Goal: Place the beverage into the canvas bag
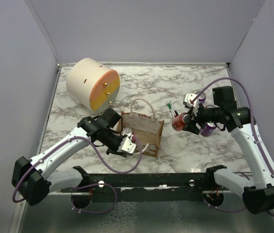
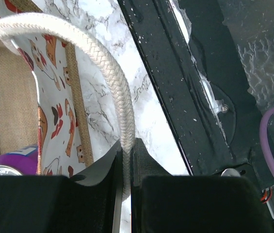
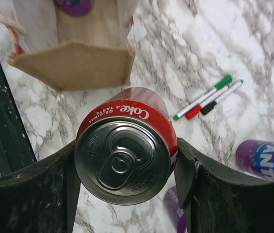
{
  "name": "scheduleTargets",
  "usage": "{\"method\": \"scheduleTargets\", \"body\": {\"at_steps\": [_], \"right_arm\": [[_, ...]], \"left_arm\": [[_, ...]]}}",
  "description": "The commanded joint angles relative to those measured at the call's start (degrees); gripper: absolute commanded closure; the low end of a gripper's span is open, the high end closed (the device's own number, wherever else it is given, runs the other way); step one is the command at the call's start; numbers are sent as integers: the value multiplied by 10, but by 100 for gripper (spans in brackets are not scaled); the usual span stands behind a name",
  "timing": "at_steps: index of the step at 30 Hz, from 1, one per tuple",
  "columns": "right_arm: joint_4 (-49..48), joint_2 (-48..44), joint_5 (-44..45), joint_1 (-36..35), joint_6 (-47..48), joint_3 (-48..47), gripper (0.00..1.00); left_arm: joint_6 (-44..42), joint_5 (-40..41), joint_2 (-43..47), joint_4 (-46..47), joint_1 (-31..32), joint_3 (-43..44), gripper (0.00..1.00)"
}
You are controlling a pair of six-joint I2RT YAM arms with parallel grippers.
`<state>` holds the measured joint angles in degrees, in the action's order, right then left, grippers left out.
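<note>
Three plain walls [image 1: 141, 29] box in the marble counter [image 1: 185, 82]. Back left, a cream-and-orange cylinder [image 1: 86, 80] lies on its side. The canvas bag [image 1: 149, 127] stands open near the front rail, and the left jaws are closed on its cream handle [image 2: 112, 73]. The right jaws grip the red Coke can [image 3: 124, 145] just right of the bag, with marble showing between them. One purple can [image 2: 10, 162] shows partly inside the bag. A second purple can [image 3: 265, 160] is cut off near the markers [image 3: 207, 97].

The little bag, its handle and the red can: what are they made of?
The bag looks like coarse tan woven fabric, maybe burlap. Its handle is braided cream rope, likely cotton. The red can seems aluminium: shiny top, glossy printed side.
</note>
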<state>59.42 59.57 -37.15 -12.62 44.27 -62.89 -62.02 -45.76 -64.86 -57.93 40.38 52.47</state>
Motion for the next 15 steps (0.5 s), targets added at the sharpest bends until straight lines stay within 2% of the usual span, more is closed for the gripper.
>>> {"method": "scheduleTargets", "body": {"at_steps": [1, 5, 9, 12, 15], "right_arm": [[-12, 4, -120, -1, -22, -83, 99], [-44, 43, -184, -27, -39, -130, 99], [-102, 86, -162, -103, -65, -145, 99], [-125, 127, -185, -131, -74, -162, 99], [-153, 163, -155, -176, -82, -172, 99]], "left_arm": [[-33, 17, 10, -6, -7, -16, 95], [-44, 33, 9, -12, -8, -24, 95], [-58, 26, 10, -13, -20, -37, 95], [-75, 13, 16, -16, -33, -54, 94], [-77, 12, 22, -13, -44, -66, 94]]}}
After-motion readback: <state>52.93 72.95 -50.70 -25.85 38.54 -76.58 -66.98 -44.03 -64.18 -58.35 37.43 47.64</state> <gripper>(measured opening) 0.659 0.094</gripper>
